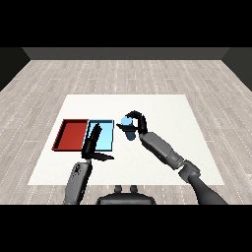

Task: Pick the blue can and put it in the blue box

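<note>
Blue can (127,121): we read no label, brand or number on it.
Light blue tray (106,142), just left of the can: we find no writing or sign.
Red tray (70,135), further left of the can: we see no marking.
White table (162,108) around the can: we read nothing.

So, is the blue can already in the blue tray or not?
Not yet. The can is in the right hand, to the right of the blue tray, beyond its rim.
</note>
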### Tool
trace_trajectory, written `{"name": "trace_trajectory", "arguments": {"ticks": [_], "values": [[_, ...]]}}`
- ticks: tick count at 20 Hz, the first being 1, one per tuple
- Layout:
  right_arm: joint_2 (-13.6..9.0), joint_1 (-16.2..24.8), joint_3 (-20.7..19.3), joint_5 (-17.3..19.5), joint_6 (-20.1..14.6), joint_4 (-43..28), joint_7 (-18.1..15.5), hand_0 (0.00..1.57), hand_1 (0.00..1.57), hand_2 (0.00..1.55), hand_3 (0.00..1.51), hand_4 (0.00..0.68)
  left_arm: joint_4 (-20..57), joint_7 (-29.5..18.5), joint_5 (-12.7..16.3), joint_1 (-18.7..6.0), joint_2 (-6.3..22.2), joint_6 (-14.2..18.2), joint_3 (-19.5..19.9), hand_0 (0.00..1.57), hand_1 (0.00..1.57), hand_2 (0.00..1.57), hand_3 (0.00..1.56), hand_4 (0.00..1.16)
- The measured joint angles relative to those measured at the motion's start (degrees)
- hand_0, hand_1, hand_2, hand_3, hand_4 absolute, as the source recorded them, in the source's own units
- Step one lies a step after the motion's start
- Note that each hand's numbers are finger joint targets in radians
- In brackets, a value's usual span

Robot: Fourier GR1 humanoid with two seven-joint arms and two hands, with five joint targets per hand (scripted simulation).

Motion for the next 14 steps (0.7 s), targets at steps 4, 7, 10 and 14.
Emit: {"name": "trace_trajectory", "arguments": {"ticks": [4,7,10,14], "values": [[-6.39,6.70,0.81,2.61,-0.95,-11.21,2.83,1.44,1.44,1.45,1.40,0.606,1.02,0.19,0.84,-0.93,-0.20,0.88,-2.12,0.00,0.00,0.00,0.00,0.00],[-9.84,10.42,1.59,5.19,-2.51,-18.73,5.36,1.44,1.44,1.45,1.40,0.614,2.62,1.23,2.40,-2.11,-0.26,2.25,-4.38,0.00,0.00,0.00,0.00,0.00],[-11.15,12.67,0.99,8.23,-2.88,-23.16,7.58,1.46,1.46,1.46,1.40,0.612,4.19,1.99,3.72,-3.28,-0.30,3.79,-6.78,0.00,0.00,0.00,0.00,0.00],[-11.50,15.19,-0.20,12.63,-2.32,-27.32,10.49,1.47,1.47,1.46,1.40,0.614,4.93,3.45,5.17,-4.19,-0.31,5.35,-9.03,0.00,0.00,0.00,0.00,0.00]]}}
